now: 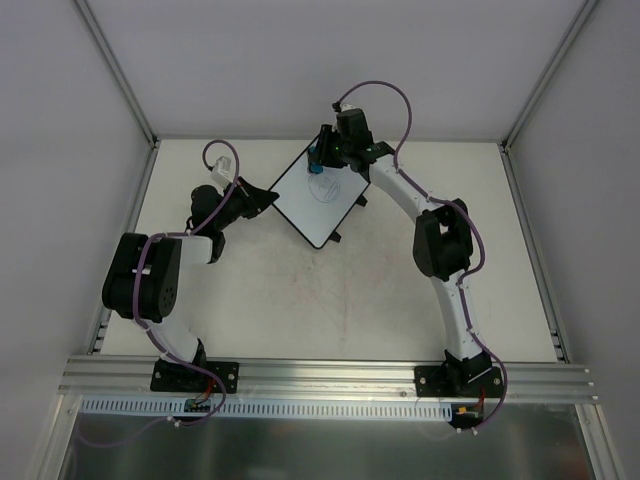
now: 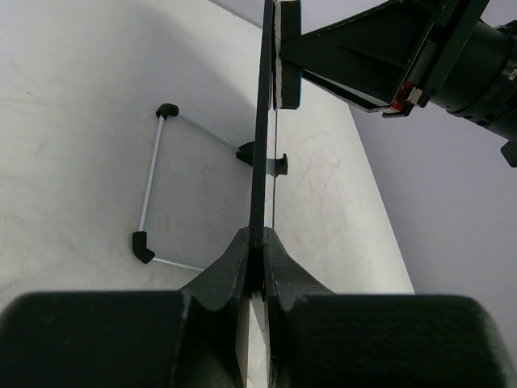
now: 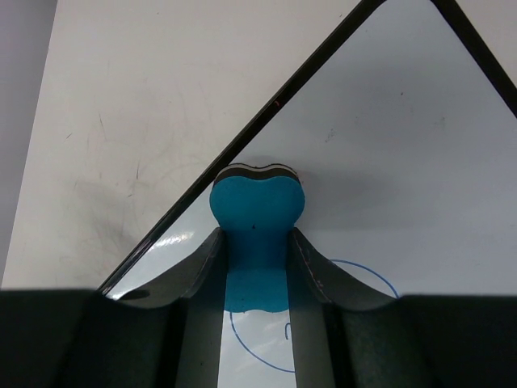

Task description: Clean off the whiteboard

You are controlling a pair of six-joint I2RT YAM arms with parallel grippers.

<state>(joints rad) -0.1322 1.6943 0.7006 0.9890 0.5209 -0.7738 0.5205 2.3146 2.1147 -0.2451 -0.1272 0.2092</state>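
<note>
1. Blue ink [image 1: 326, 188] is showing as a looping outline near the middle of the board [image 1: 308, 218]. I am judging the erasing as barely under way, with all the visible drawing left to wipe.
2. The board is sitting cornerwise at the far middle of the table [image 1: 300, 300], between the two arms.
3. My right gripper [image 3: 255, 236] is clamping its fingers on the blue eraser [image 3: 254, 206]. The eraser is pressing on the board near its far edge, just beside the ink.
4. My left gripper [image 2: 257, 240] is pinching the board's left corner, fingers nearly together on the rim.
5. A thin pale frame [image 2: 150, 182] with black corners is showing beside the board; I cannot tell what it is.
6. I am seeing nothing lying between eraser and ink.
</note>
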